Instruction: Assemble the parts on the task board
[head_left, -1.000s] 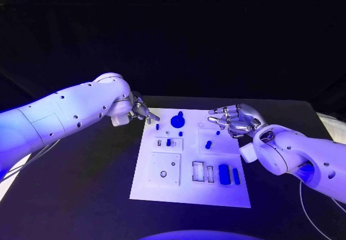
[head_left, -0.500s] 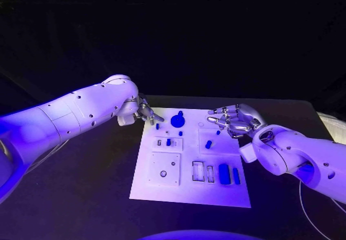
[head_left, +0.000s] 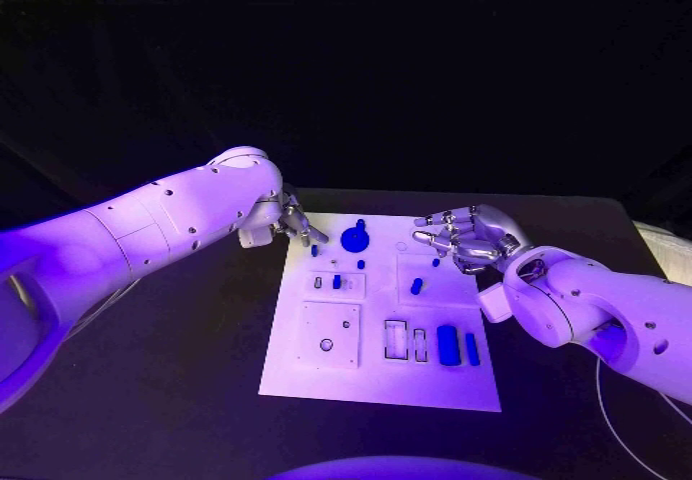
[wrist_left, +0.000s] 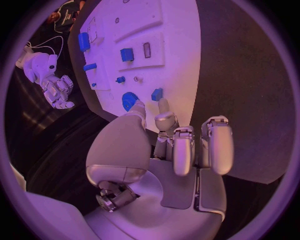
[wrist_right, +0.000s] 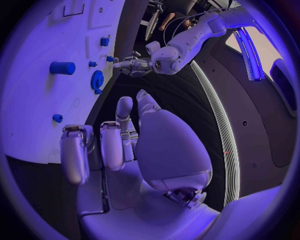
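**Flanking the Far End of the Task Board: Both Hands Empty**

Lying flat at the centre of the black table, the white task board runs lengthwise from near to far.

**Left hand.** The left hand sits at the board's far-left corner. Its fingers are extended and separated, reaching toward the board edge, and they hold nothing. In the left wrist view the fingertips are just beside the blue gear-shaped part and a small blue peg at the left edge of the board; contact cannot be confirmed.

**Right hand.** The right hand hovers over the board's far-right edge. Its fingers are loosely curved and spread apart, with nothing between them.

**Parts on the board.**
- The gear-shaped part lies at the far end, between the two hands.
- A blue block sits in the raised plate at left-centre.
- A short blue cylinder lies right of centre, near the right hand.
- Two long blue bars lie side by side at the near right, next to two empty rectangular slots.
- A square white plate occupies the near left of the board.
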